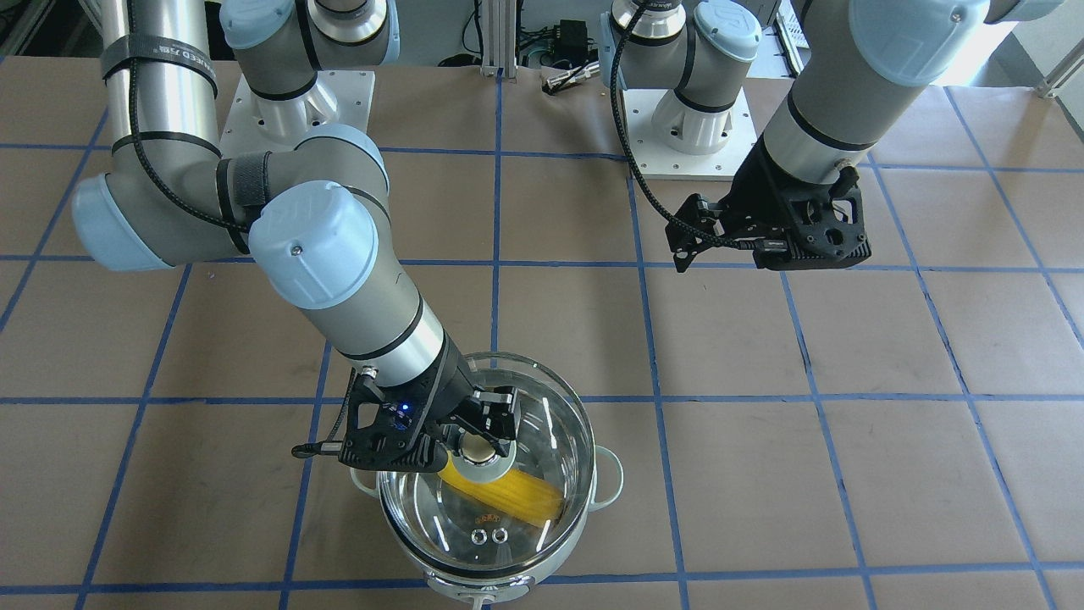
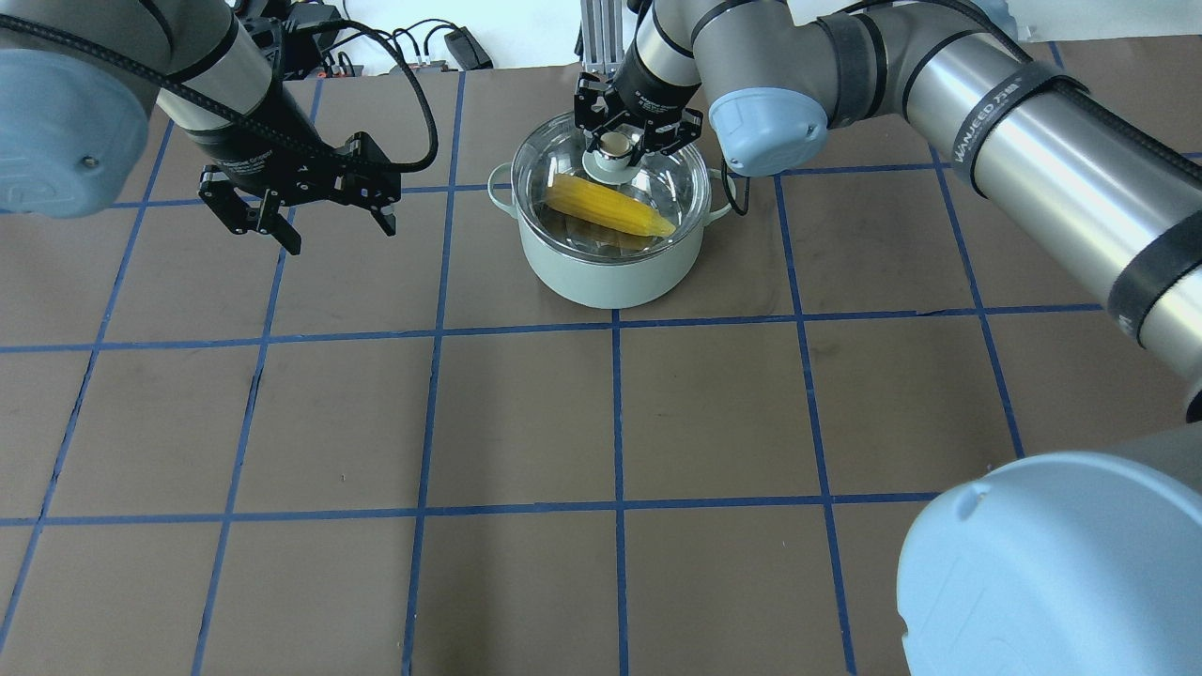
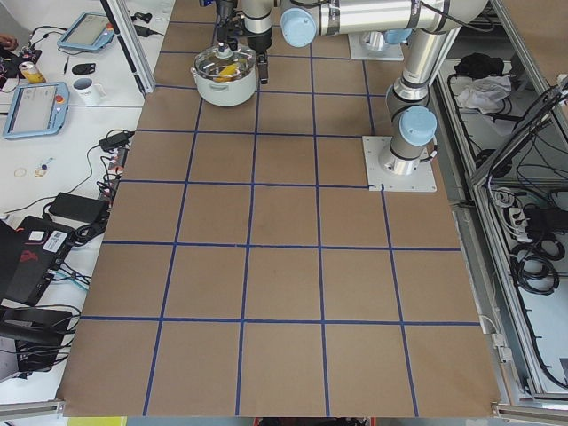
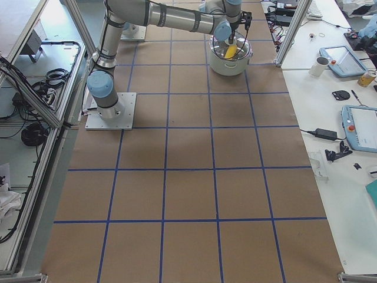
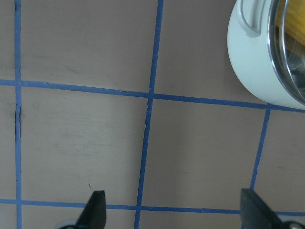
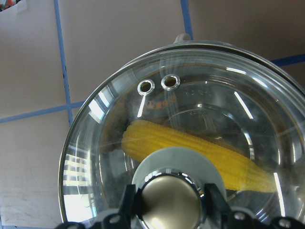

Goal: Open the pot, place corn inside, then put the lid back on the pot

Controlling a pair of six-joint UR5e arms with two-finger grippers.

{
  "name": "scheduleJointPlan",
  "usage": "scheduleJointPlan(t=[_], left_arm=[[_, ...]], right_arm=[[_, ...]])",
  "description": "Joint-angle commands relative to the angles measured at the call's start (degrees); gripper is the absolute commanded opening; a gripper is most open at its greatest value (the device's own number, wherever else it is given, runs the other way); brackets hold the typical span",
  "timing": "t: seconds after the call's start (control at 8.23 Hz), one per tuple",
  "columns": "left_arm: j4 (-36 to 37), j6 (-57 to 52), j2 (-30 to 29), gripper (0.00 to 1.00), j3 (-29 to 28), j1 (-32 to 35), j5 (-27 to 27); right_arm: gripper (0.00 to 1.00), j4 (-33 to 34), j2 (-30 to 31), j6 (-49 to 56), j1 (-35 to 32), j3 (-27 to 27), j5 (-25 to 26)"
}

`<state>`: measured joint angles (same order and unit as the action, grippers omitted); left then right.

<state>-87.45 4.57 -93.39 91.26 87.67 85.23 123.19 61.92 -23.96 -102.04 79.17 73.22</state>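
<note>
1. Brown paper ruled with blue tape covers the table (image 1: 847,356), seen from the front. At the bottom edge of this view stands the pot (image 1: 581,527), with the glass lid (image 1: 542,424) over its mouth and the corn (image 1: 508,496) lying inside under the glass. The right gripper (image 1: 476,439) is clamped on the lid's knob (image 1: 479,451). The left gripper (image 1: 688,233) hangs over bare paper, well apart from the pot, jaws spread and holding nothing.
2. From overhead, the pot sits at the far middle of the table. The lid's rim lines up with the pot's rim, and the corn lies slantwise beneath it. The right arm reaches in from the right, its jaws on either side of the knob. The left gripper hovers to the pot's left.
3. From the left end, the pot shows small at the top of the view, yellow visible through the lid. A bench (image 3: 53,160) beside the table carries a mug (image 3: 86,89).
4. From the right end, the right arm stretches from its base to the pot, with its gripper over the lid.
5. The left wrist camera shows two fingertips (image 5: 95,207) wide apart above paper and tape. The pot's pale wall and one handle (image 5: 244,21) fill the upper right corner.
6. The right wrist camera shows the knob held between two fingers (image 6: 127,202) that press its sides. Two vent holes (image 6: 157,85) lie beyond it, and the corn lies across the pot's floor.
</note>
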Motion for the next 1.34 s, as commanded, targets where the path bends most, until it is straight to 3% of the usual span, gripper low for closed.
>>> scheduleJointPlan(t=[0.0,0.36,0.73,1.09,1.22], left_arm=[[0.6,0.0,-1.2,1.00,0.1,0.0,-0.2],[1.3,0.4,-1.6,1.00,0.0,0.3,-0.5],[0.5,-0.1,1.4,1.00,0.0,0.6,-0.5],[0.5,0.0,1.2,1.00,0.1,0.7,-0.5],[0.4,0.0,1.6,1.00,0.0,0.7,-0.5]], right_arm=[[0.31,1.1,-0.1,0.0,0.0,0.1,0.0],[0.34,1.1,-0.4,-0.1,0.0,0.1,-0.4],[0.58,1.0,-0.4,-0.9,0.0,0.3,-0.4],[0.63,0.7,-0.3,-2.1,0.0,0.3,-0.5],[0.74,0.7,-0.2,-1.9,0.0,0.3,-0.4]])
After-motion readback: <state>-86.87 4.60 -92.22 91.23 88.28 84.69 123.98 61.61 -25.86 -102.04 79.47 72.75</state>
